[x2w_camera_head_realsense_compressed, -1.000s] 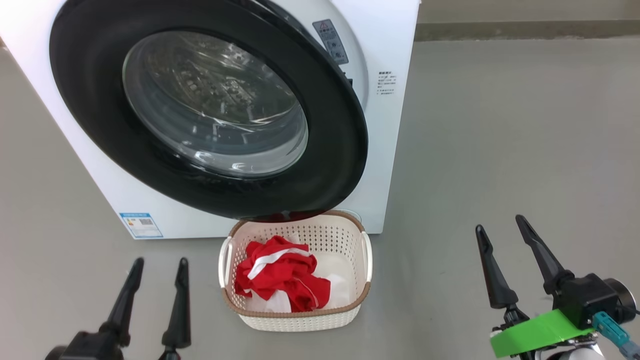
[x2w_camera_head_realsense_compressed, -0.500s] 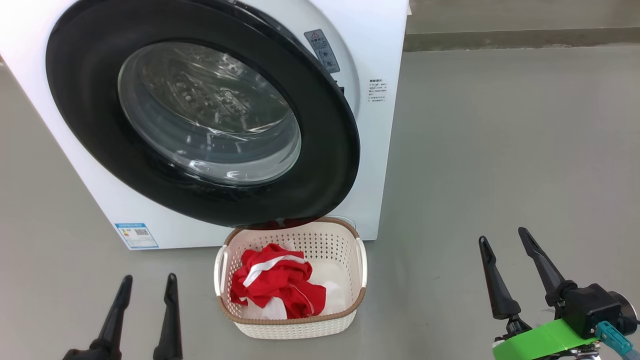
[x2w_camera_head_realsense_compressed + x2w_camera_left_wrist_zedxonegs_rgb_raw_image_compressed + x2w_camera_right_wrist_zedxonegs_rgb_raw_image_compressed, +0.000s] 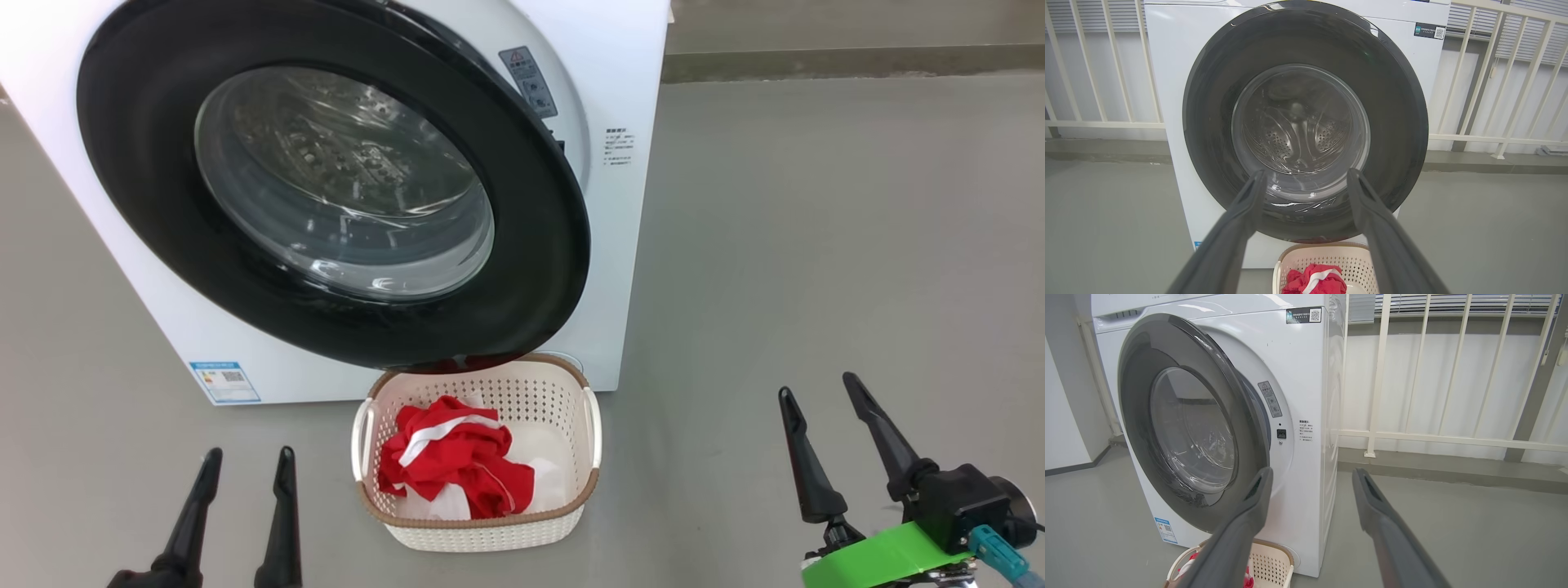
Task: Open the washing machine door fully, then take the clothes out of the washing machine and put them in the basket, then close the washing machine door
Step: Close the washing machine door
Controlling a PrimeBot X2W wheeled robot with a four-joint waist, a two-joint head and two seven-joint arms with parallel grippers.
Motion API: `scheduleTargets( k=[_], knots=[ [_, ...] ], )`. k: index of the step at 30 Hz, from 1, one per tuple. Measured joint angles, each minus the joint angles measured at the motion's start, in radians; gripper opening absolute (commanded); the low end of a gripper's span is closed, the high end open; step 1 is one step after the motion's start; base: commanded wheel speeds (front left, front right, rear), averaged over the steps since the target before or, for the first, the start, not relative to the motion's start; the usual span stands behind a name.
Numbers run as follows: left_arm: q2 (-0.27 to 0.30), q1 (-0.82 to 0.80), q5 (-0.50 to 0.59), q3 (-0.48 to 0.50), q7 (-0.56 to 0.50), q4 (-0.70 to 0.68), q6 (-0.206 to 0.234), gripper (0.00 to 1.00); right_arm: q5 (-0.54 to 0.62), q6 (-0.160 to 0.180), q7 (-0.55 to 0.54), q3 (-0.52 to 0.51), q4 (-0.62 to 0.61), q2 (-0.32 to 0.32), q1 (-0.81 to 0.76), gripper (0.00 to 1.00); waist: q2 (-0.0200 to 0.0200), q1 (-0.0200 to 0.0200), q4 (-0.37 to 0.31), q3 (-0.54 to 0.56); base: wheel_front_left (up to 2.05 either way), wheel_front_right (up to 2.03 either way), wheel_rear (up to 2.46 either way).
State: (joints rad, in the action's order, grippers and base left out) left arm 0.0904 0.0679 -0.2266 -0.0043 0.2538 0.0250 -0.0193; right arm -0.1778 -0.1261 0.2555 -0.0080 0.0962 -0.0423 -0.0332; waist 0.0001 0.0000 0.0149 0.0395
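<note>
Seeing only your camera shift: clothes (image 3: 457,461) in basket (image 3: 482,535), door (image 3: 139,163) ajar, left gripper (image 3: 249,451), right gripper (image 3: 816,384) spread empty; close door.

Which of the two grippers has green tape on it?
The right gripper, lower right in the head view: bright green tape wraps its wrist. The left gripper, lower left, shows plain black, no tape.

Glossy black washing machine door (image 3: 326,196), perforated plastic basket (image 3: 482,535), soft cloth clothes (image 3: 457,465)
</note>
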Motion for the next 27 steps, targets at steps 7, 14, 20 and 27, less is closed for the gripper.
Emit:
scheduleTargets(
  k=[7,14,20,27],
  knots=[
    [-0.007,0.000,0.016,-0.002,0.000,0.007,-0.018,1.00,0.000,0.000,0.000,0.014,0.043,0.000,0.009,0.00,0.0000,0.0000,0.019,-0.005,0.00,0.00,0.00],
    [-0.011,-0.002,0.024,-0.021,0.000,0.015,-0.028,1.00,0.003,0.000,0.000,0.040,0.112,-0.001,0.072,0.00,0.0000,0.0000,0.047,-0.015,0.00,0.00,0.00],
    [-0.013,-0.005,0.026,-0.035,0.000,0.016,-0.034,1.00,-0.010,0.000,0.000,0.103,0.231,-0.002,0.154,0.00,-0.0001,0.0000,0.083,-0.028,0.00,0.00,0.00],
    [-0.013,-0.032,0.041,-0.056,0.000,0.016,-0.043,1.00,-0.023,0.000,-0.011,0.178,0.326,-0.007,0.310,0.00,0.0000,0.0000,0.124,-0.064,0.00,0.00,0.00]
  ],
)
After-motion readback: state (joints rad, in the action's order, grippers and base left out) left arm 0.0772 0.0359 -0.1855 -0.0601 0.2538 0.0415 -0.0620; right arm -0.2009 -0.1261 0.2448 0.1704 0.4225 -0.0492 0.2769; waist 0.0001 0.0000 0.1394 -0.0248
